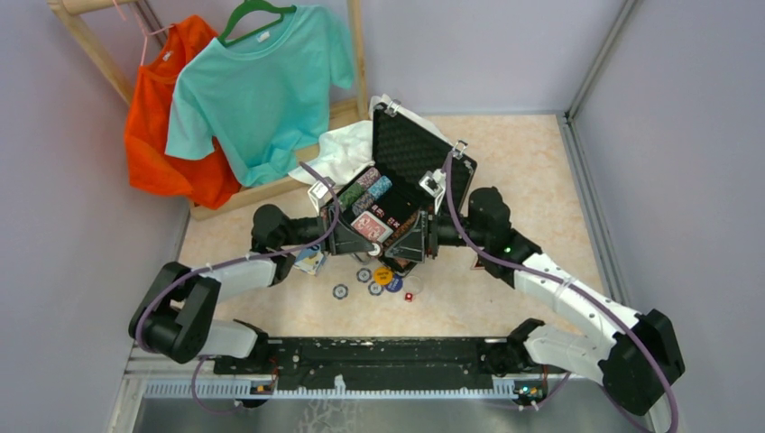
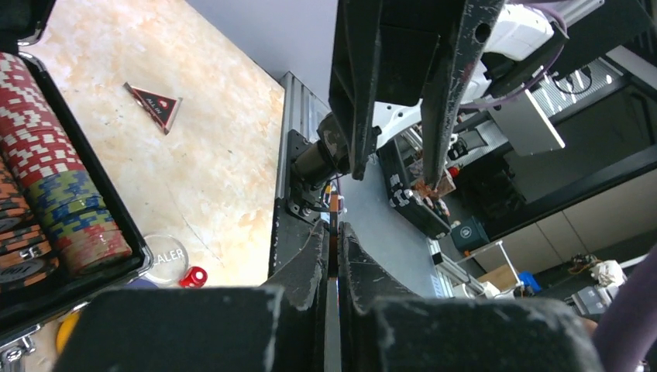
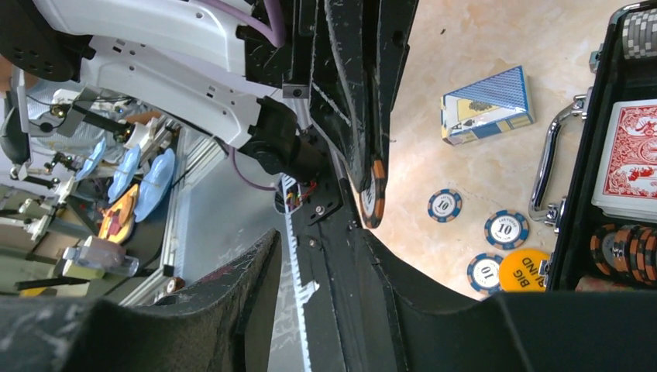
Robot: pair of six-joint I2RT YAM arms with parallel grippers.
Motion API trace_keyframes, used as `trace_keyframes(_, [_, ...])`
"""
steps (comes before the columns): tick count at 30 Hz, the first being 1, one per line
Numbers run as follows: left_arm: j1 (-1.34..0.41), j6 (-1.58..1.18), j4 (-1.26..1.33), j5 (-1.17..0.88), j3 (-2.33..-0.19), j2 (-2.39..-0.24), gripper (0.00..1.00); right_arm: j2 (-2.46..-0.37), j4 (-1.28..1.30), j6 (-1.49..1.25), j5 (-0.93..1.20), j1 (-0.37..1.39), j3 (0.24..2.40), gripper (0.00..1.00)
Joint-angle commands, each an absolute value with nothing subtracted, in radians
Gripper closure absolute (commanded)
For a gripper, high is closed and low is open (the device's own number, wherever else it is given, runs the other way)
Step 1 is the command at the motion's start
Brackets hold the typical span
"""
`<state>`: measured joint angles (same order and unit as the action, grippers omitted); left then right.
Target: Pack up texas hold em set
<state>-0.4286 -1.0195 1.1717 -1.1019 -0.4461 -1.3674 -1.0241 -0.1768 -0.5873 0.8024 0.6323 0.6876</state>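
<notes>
The black case (image 1: pixel 419 149) stands open with its lid up. Its tray holds rows of poker chips (image 1: pixel 365 194) and a red card deck (image 1: pixel 372 225). My left gripper (image 1: pixel 341 236) hovers at the case's front, shut on an orange-edged chip (image 3: pixel 374 198), seen edge-on between the fingers (image 2: pixel 333 249). My right gripper (image 3: pixel 319 232) faces it from the right (image 1: pixel 417 242), open with nothing between its fingers. On the table lie blue "10" chips (image 3: pixel 507 229), an orange big-blind button (image 3: pixel 525 269), a blue card deck (image 3: pixel 486 105), a dealer button (image 2: pixel 166 258) and a red die (image 2: pixel 194 277).
A triangular all-in marker (image 2: pixel 155 105) lies on the table right of the case. A white cloth (image 1: pixel 347 149) is bunched behind the case. A wooden rack with orange and teal shirts (image 1: pixel 262 86) stands at the back left. Walls close in both sides.
</notes>
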Motion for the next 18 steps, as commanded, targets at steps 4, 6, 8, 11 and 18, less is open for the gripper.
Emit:
trace_keyframes(4, [-0.457, -0.988, 1.255, -1.109, -0.452, -1.336, 1.00, -1.056, -0.265, -0.598, 0.843, 0.630, 0.713, 0.61])
trace_keyframes(6, [-0.462, -0.986, 1.251, -1.109, -0.458, -1.331, 1.00, -1.069, -0.263, -0.595, 0.841, 0.630, 0.716, 0.62])
trace_keyframes(8, [-0.467, -0.970, 1.227, -1.108, -0.467, -1.327, 1.00, -1.080, -0.266, -0.593, 0.845, 0.630, 0.718, 0.63])
trace_keyframes(11, [-0.475, -0.957, 1.208, -1.103, -0.475, -1.330, 1.00, -1.091, -0.280, -0.601, 0.862, 0.631, 0.719, 0.64])
trace_keyframes(18, [-0.497, -0.963, 1.214, -1.094, -0.485, -1.357, 1.00, -1.108, -0.294, -0.604, 0.865, 0.631, 0.721, 0.68])
